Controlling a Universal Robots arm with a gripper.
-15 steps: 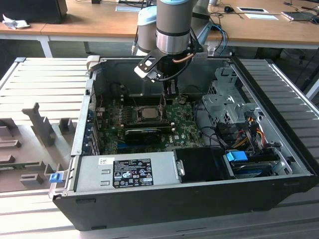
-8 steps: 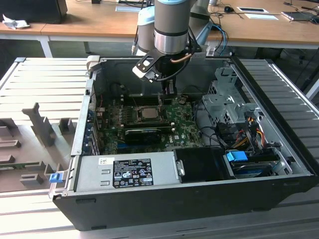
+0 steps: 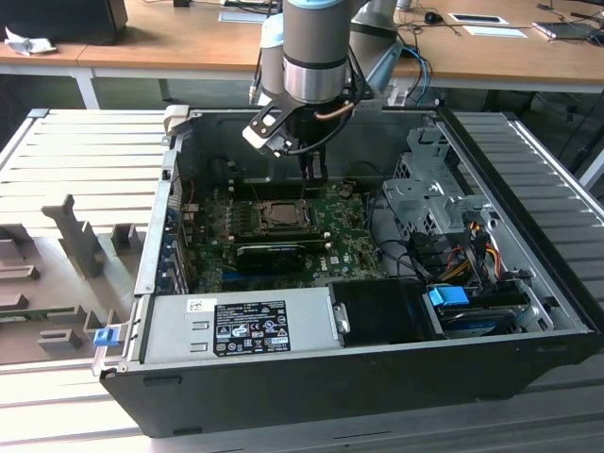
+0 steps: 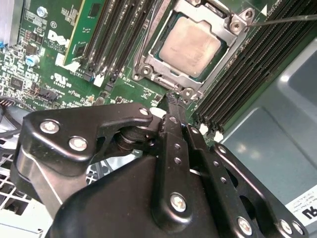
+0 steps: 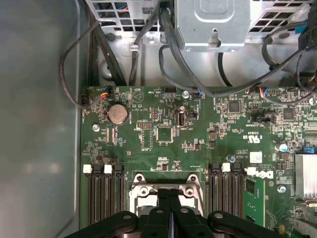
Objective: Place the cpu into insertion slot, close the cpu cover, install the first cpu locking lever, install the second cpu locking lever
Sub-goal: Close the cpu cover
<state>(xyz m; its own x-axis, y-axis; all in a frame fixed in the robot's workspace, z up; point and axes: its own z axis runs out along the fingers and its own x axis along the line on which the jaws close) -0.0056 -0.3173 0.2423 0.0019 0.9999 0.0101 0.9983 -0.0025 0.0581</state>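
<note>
Gripper (image 4: 173, 99) clenched, tips by cpu cover (image 4: 151, 52) corner, cpu (image 4: 190, 44) seated under it

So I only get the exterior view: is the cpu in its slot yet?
Observer: Yes. In the second wrist view the cpu sits pale face up, framed by the cover.
Operator: Are the fingers open?
Observer: No. The gripper is shut, tips together beside the cover's edge.
Operator: Anything sticking out?
Observer: A thin lever juts from a cover corner across the memory slots.
</note>
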